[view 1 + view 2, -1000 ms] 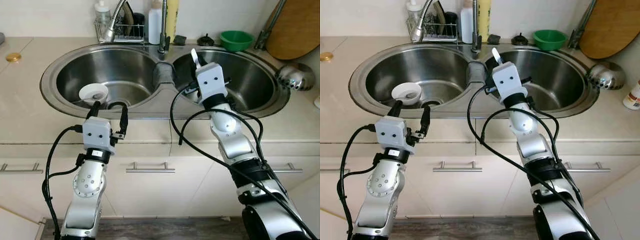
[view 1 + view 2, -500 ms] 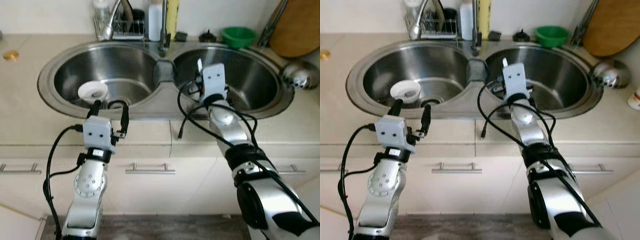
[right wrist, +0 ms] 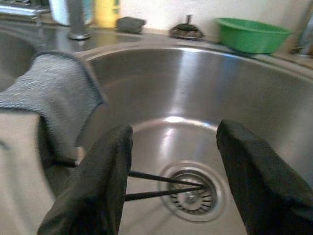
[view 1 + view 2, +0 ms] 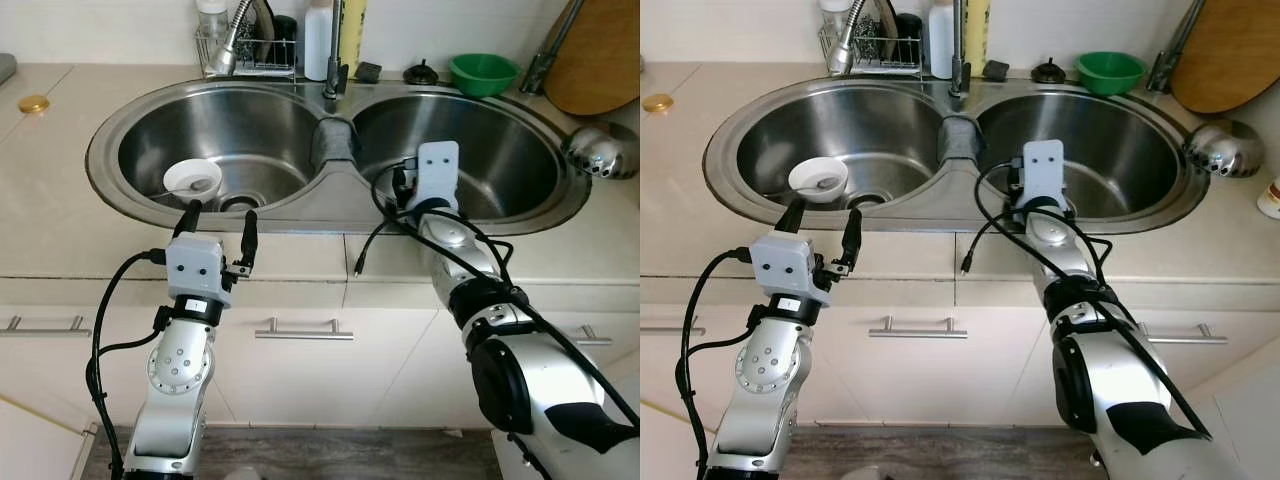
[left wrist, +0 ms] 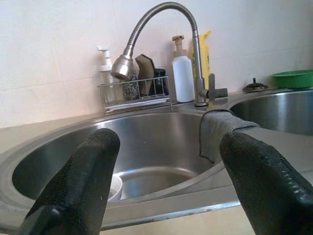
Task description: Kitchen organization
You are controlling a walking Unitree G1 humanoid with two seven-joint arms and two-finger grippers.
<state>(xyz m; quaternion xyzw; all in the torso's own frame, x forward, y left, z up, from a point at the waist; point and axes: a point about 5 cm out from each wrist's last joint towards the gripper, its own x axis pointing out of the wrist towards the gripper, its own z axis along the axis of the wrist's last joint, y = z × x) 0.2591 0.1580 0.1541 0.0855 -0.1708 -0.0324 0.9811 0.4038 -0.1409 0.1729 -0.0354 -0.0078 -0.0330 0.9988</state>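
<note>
A white bowl [image 4: 192,178] sits in the left basin of the steel double sink [image 4: 330,215], near the drain. A grey cloth [image 4: 335,142] hangs over the divider between the basins. My left gripper [image 4: 220,212] is open and empty above the counter's front edge, pointing at the left basin. My right wrist [image 4: 438,172] leans over the front rim of the right basin. Its gripper [image 3: 177,132] is open with nothing between the fingers. Two thin dark sticks [image 3: 164,185] lie on the basin floor by the drain [image 3: 191,193].
A green bowl [image 4: 483,72], a wooden board [image 4: 600,50] and a steel ladle [image 4: 597,152] are at the back right. A dish rack [image 4: 245,55], the tap [image 5: 161,29] and bottles [image 4: 318,38] stand behind the sink. A gold lid [image 4: 33,103] lies far left.
My right arm has dropped back from above the right basin to its front rim. A white piece that stuck up past the right wrist is gone from sight. The camera shifted slightly.
</note>
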